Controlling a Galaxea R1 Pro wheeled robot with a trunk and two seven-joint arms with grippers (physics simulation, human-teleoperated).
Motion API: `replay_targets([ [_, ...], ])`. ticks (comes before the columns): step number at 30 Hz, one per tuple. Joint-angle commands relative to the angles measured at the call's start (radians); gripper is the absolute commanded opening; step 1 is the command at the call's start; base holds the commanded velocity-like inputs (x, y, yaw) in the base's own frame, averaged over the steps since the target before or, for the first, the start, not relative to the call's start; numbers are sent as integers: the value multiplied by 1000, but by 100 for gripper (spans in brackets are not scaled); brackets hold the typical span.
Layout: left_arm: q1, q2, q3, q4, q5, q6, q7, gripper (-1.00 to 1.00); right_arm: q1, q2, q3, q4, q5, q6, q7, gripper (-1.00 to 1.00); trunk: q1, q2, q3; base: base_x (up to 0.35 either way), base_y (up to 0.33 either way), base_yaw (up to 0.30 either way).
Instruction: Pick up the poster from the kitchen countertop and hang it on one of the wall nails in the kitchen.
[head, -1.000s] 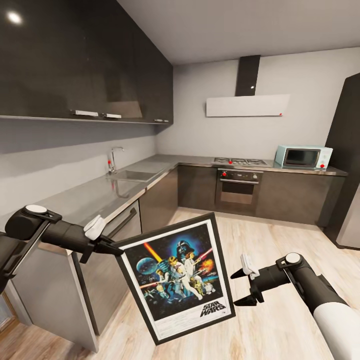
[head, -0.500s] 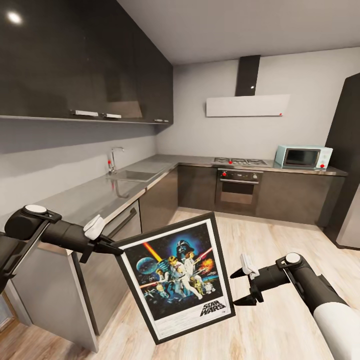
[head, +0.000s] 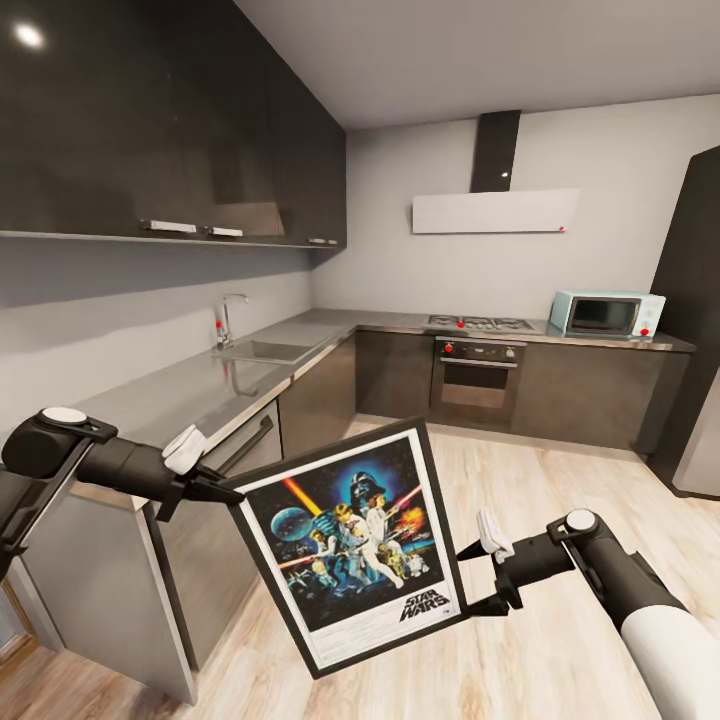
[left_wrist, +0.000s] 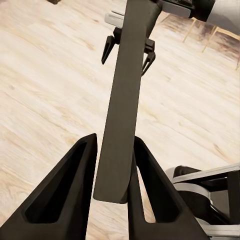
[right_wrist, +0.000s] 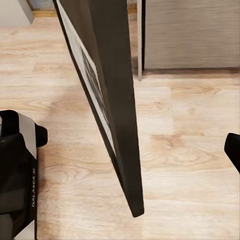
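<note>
I hold the poster (head: 352, 545) in the air over the wooden floor (head: 560, 640), tilted, its picture side facing my head camera. My left gripper (head: 222, 489) has it by the upper left corner. In my left wrist view both fingers (left_wrist: 60, 200) lie closed on the dark frame edge (left_wrist: 122, 105), one on each side. My right gripper (head: 478, 577) sits at the poster's lower right edge with its jaws spread wide, one fingertip above and one below. In my right wrist view the frame edge (right_wrist: 117, 100) runs through the open gap, and I cannot tell whether either finger touches it.

That view also shows part of my base (right_wrist: 17, 170) on the floor, with small white lettering reading "GALAXEA". The poster's white border carries "STAR WARS" at the bottom, under the dark blue artwork with figures.

Beside my left arm the kitchen countertop (head: 190, 395) runs away from me, grey and smooth, with a sink (head: 262, 351) and chrome tap (head: 228, 318) set in it. Dark cabinets (head: 170, 120) hang above it.

Farther off, along the back wall, stand an oven (head: 477, 378) under a hob (head: 480, 323), a pale blue microwave (head: 606, 314), and a white extractor hood (head: 495, 211) above. A tall dark fridge (head: 695, 330) closes the right side.
</note>
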Motion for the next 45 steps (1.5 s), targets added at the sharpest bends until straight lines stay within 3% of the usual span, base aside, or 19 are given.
replay_targets([
  [1,-1,1,-1,0,3,9,-2,-100,-1,0,0,0,3,-6,2,100,0,-1,-1,0,0,0],
  [45,-1,1,-1,-1,3,9,-2,-100,-1,0,-2,0,2,-20,2,100,0,-1,-1,0,0,0],
])
